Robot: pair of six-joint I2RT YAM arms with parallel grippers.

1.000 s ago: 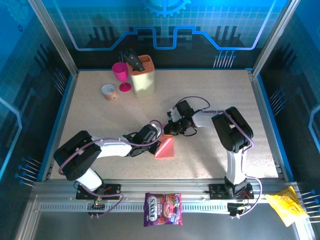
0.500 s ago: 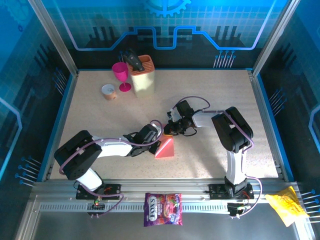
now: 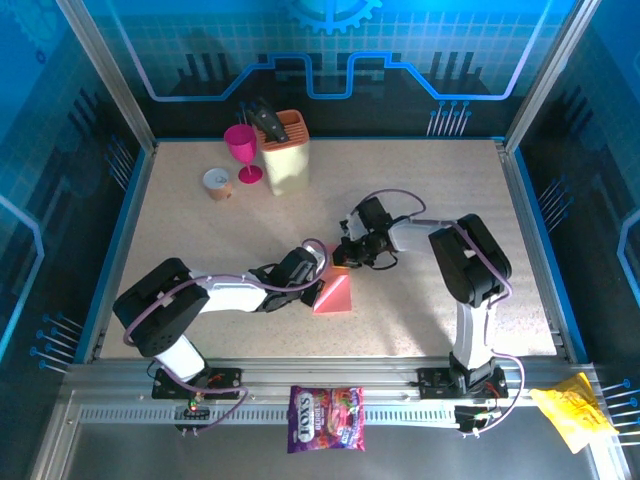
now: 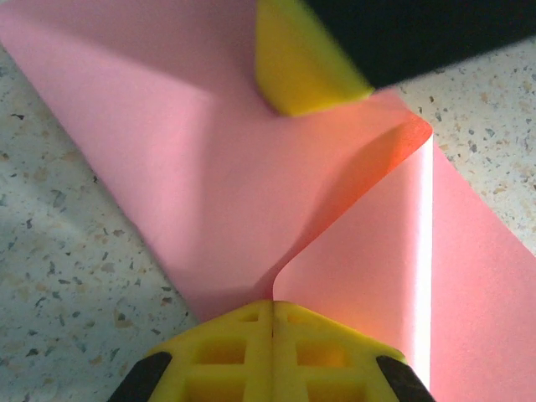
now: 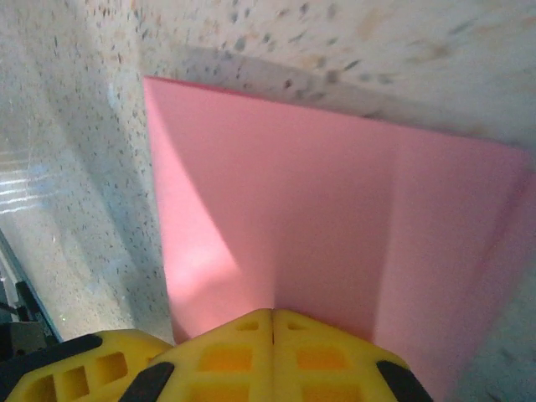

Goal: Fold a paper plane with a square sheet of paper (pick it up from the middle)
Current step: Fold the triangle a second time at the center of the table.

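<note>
A pinch and a press hold the square sheet of paper [image 3: 336, 297] mid-surface [image 3: 440, 190]: the left gripper [image 4: 272, 305] clamps an edge and the right gripper [image 5: 272, 315] presses on top, jaws pressed together, with one flap curling upward.

Speckled beige tabletop [image 3: 450, 180] inside blue-lit printed walls [image 3: 450, 50]; aluminium rail [image 3: 400, 398] along the near edge.

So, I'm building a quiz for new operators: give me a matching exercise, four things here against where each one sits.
1 pink paper
2 pink goblet
3 candy bag
4 yellow wrapper

A front rail, right end
B far left of the table, by the knife block
C middle of the table
D front rail, centre

Pairs: 1-C, 2-B, 3-D, 4-A
</note>
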